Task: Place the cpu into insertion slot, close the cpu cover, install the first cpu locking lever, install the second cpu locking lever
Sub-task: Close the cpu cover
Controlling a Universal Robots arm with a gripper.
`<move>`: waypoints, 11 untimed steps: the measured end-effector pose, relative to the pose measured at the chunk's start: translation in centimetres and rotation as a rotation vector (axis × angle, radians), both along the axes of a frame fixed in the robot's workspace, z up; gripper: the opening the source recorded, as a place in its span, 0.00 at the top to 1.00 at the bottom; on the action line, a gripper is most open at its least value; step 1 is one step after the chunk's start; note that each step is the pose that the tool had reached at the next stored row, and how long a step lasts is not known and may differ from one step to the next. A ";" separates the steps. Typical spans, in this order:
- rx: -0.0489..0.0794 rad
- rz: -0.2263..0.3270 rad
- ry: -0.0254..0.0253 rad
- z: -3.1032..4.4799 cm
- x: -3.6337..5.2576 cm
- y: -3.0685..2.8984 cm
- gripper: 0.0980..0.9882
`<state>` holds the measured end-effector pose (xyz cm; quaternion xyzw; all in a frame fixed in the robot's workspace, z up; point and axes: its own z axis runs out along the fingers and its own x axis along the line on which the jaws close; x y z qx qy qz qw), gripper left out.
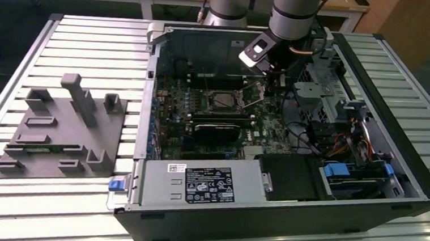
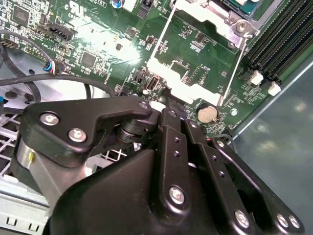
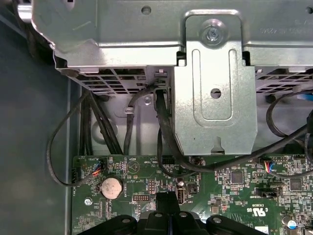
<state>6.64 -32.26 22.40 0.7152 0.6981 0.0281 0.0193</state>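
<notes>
From here I see my gripper point(image 2: 165, 100) low over the green motherboard point(image 2: 98, 44), its black jaws drawn together. Just ahead of the jaws the cpu cover point(image 2: 195, 92) lies swung open, bare board showing through its window. Beyond the cover is the edge of the insertion slot point(image 2: 230, 6). A coin cell point(image 2: 206, 113) sits close beside the jaws, with black memory slots point(image 2: 279, 44) farther off on that side.

The insertion slot point(image 1: 224, 100) lies inside the case point(image 1: 268, 229), with a fixture point(image 1: 59, 132) at the exterior view's left.
</notes>
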 end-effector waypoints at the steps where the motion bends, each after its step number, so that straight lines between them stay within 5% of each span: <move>1: 0.000 0.000 0.0013 0.00 0.01 0.00 0.99; 3: 0.000 0.000 0.0128 -0.01 0.01 0.00 0.99; 6: -0.001 0.001 0.0571 -0.02 0.11 0.00 0.99; 7: -0.001 0.001 0.0680 -0.01 0.13 -0.01 0.99; 11: 0.000 0.000 0.0717 -0.04 0.11 0.00 0.99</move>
